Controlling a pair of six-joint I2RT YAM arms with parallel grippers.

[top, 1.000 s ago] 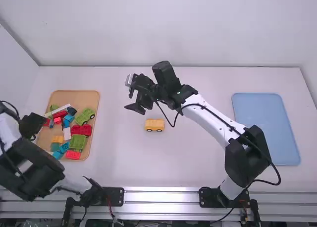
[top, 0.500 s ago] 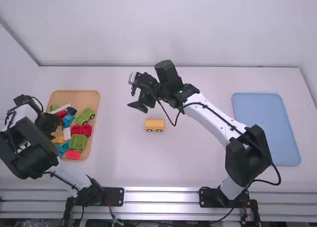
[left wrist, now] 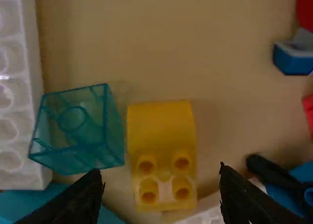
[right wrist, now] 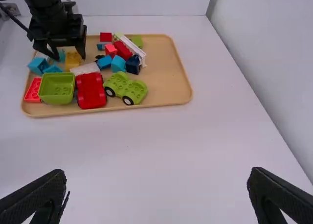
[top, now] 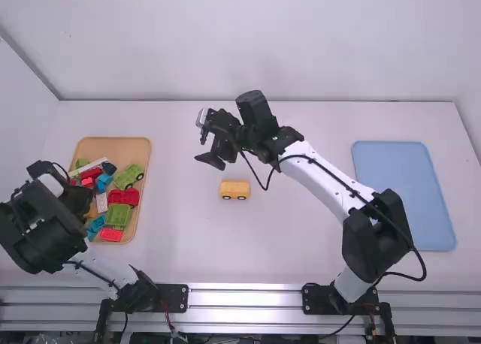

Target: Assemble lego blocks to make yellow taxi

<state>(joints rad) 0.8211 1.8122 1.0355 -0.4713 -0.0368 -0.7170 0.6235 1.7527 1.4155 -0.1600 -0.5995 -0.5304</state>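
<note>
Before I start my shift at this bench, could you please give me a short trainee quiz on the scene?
1. Multiple choice: where does the wheeled yellow piece stand?
a) in the tan tray
b) on the white table
c) on the blue mat
2. True or false: the left gripper has its fingers shut on the studded yellow block.
3. Short answer: what colour is the see-through block beside that studded block?

Key: 1 b; 2 false; 3 teal

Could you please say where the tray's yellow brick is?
In the left wrist view, the yellow brick lies beside the teal brick, below the left end effector; its tray is at the left of the table.
</note>
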